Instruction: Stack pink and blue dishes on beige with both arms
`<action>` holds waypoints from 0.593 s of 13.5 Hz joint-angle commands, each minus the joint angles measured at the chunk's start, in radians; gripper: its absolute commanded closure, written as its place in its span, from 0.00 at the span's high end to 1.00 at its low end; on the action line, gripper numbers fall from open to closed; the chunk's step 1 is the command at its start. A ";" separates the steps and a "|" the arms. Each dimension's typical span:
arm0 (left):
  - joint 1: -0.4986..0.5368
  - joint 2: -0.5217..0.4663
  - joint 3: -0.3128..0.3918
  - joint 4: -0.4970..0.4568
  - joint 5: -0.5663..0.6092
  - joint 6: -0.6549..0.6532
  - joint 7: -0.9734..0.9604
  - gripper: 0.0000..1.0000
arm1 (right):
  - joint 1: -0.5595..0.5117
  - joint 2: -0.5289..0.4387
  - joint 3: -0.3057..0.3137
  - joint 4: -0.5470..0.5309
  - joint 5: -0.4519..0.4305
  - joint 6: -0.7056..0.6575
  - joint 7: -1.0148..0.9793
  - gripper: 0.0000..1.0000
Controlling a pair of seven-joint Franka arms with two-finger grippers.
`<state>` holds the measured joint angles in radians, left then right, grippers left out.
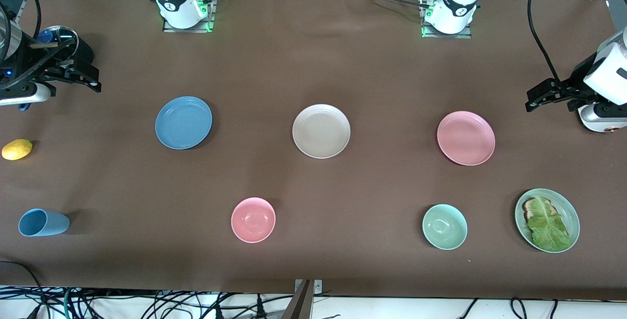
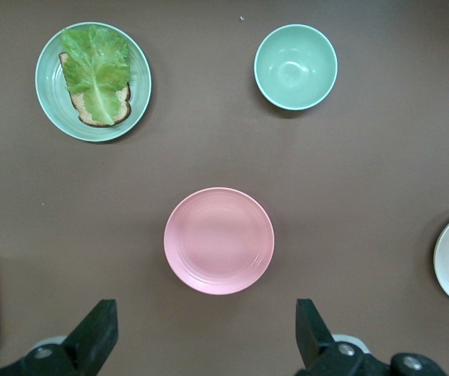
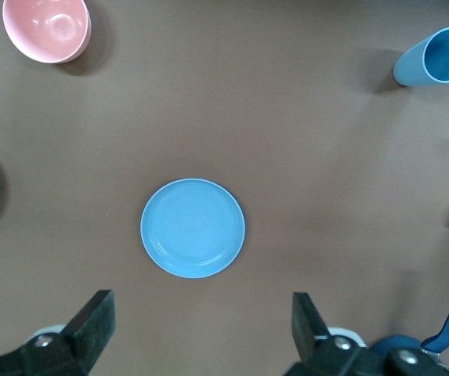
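Three flat plates lie in a row across the middle of the table: the blue plate (image 1: pixel 183 122) toward the right arm's end, the beige plate (image 1: pixel 321 131) in the centre, the pink plate (image 1: pixel 466 138) toward the left arm's end. Nothing is stacked on any of them. My right gripper (image 1: pixel 93 80) hangs open over bare cloth at its end of the table; its wrist view shows the blue plate (image 3: pixel 193 228) ahead of its spread fingers (image 3: pixel 91 321). My left gripper (image 1: pixel 536 97) is open over bare cloth at the other end, with the pink plate (image 2: pixel 219 240) ahead of it.
Nearer the front camera stand a blue cup (image 1: pixel 43 223), a pink bowl (image 1: pixel 253 219), a green bowl (image 1: pixel 445 227) and a green plate (image 1: pixel 568 211) with lettuce on toast. A lemon (image 1: pixel 17 149) lies at the right arm's end.
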<state>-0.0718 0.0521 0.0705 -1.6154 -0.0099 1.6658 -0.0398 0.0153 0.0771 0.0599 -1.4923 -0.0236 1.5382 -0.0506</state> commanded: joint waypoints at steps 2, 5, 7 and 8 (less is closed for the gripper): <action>0.000 0.017 0.002 0.034 -0.009 -0.011 0.014 1.00 | 0.002 -0.017 -0.002 -0.013 0.005 -0.006 0.008 1.00; 0.004 0.026 0.002 0.034 -0.007 -0.011 0.015 1.00 | 0.002 -0.019 -0.002 -0.011 0.005 -0.006 0.008 1.00; 0.009 0.049 0.008 0.034 -0.004 -0.011 0.017 1.00 | 0.002 -0.019 -0.002 -0.011 0.005 -0.007 0.008 1.00; 0.016 0.063 0.008 0.034 -0.002 -0.011 0.017 1.00 | 0.002 -0.020 -0.002 -0.011 0.005 -0.007 0.008 1.00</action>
<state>-0.0689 0.0704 0.0759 -1.6153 -0.0098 1.6657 -0.0398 0.0153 0.0771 0.0599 -1.4923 -0.0236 1.5375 -0.0506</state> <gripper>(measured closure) 0.000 0.000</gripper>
